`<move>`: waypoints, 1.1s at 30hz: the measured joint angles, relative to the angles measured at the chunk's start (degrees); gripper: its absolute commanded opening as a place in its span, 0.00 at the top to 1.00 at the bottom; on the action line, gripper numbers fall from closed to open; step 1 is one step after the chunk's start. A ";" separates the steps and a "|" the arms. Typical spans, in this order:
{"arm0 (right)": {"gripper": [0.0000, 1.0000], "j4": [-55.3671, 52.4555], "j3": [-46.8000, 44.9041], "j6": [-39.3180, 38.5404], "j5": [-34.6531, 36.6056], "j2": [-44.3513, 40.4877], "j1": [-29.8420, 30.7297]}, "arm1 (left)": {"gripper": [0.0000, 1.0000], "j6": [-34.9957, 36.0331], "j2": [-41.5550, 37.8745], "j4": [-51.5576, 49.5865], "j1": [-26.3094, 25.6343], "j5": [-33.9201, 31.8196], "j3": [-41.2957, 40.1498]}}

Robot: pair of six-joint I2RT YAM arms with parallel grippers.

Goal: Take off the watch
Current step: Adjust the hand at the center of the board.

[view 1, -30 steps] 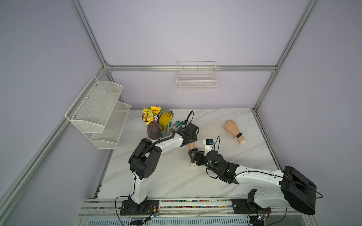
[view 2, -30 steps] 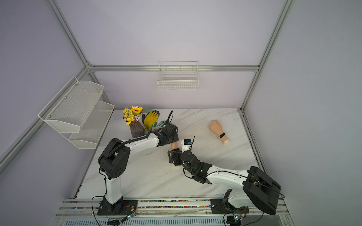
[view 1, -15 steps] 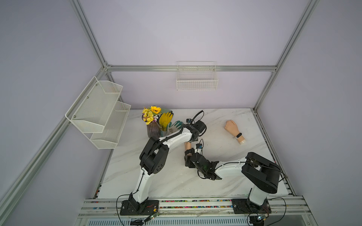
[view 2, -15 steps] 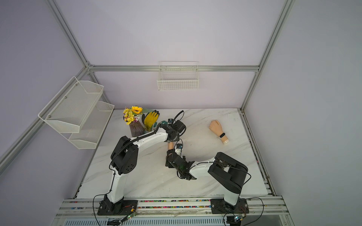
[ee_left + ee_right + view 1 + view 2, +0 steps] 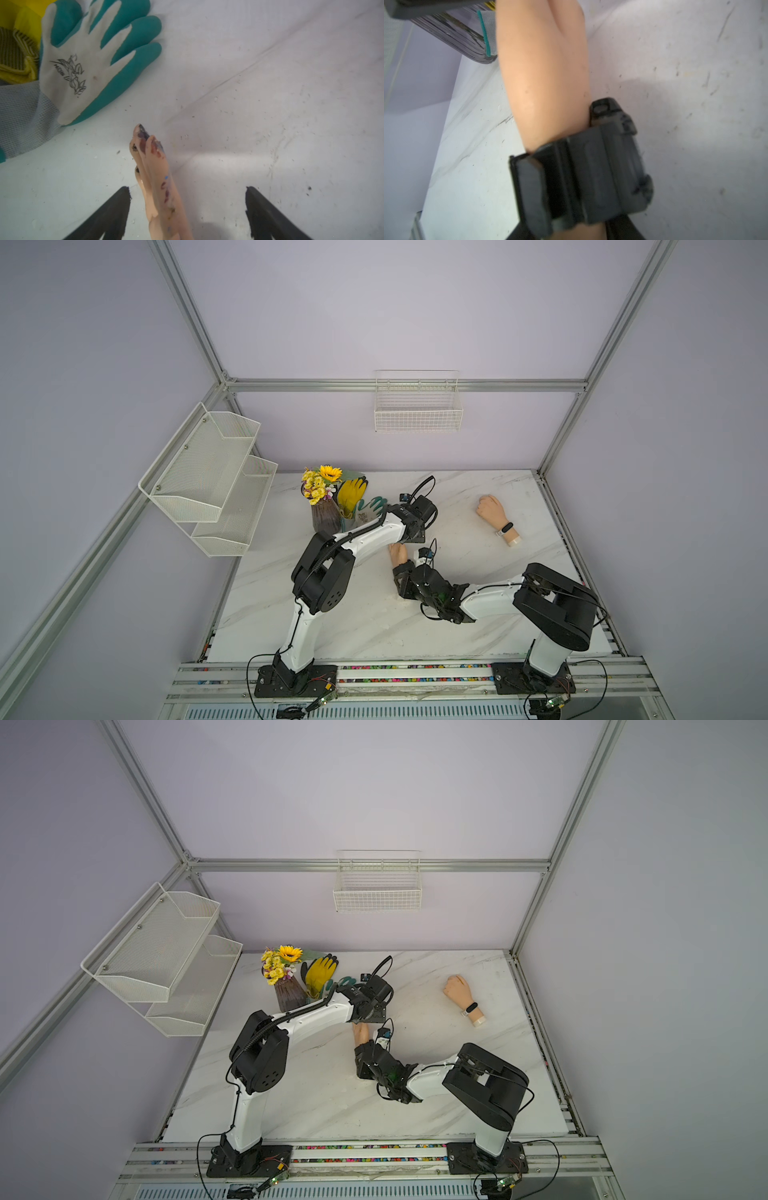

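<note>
A chunky black watch (image 5: 591, 176) is strapped round the wrist of a flesh-coloured mannequin hand (image 5: 398, 553) that lies mid-table, seen in both top views (image 5: 360, 1033). My right gripper (image 5: 571, 230) is shut on the watch, one dark finger on each side of it; the picture there is blurred. In a top view the right gripper (image 5: 405, 578) hides the watch. My left gripper (image 5: 188, 193) stands open, with the paint-stained fingers of the mannequin hand (image 5: 158, 176) lying loose between its jaws, nearer one of them. It sits just beyond the hand (image 5: 415, 537).
A second mannequin hand (image 5: 492, 508), a fist with a slim black band (image 5: 507, 526), lies at the back right. A vase of flowers (image 5: 324, 514), a yellow glove (image 5: 351, 495) and a teal-and-white glove (image 5: 83, 62) crowd the back left. Wire shelves (image 5: 208, 472) and a wire basket (image 5: 417, 406) hang on the walls.
My left jaws have opened wide and let go of the mannequin's fingers. My right jaws have narrowed onto the watch, and the right arm has folded in towards the middle.
</note>
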 measured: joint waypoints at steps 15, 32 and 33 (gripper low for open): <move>0.76 11.74 -22.10 -1.36 -34.32 -20.17 -12.61 | 0.01 19.63 -45.44 41.53 -3.87 20.20 -55.56; 0.12 7.34 -20.48 1.66 -29.14 -20.26 -16.39 | 0.14 40.61 -39.50 59.98 -6.58 26.08 -63.21; 0.09 4.90 -20.09 1.86 -25.86 -22.14 -16.48 | 0.15 40.85 -39.08 60.54 -6.56 25.99 -63.17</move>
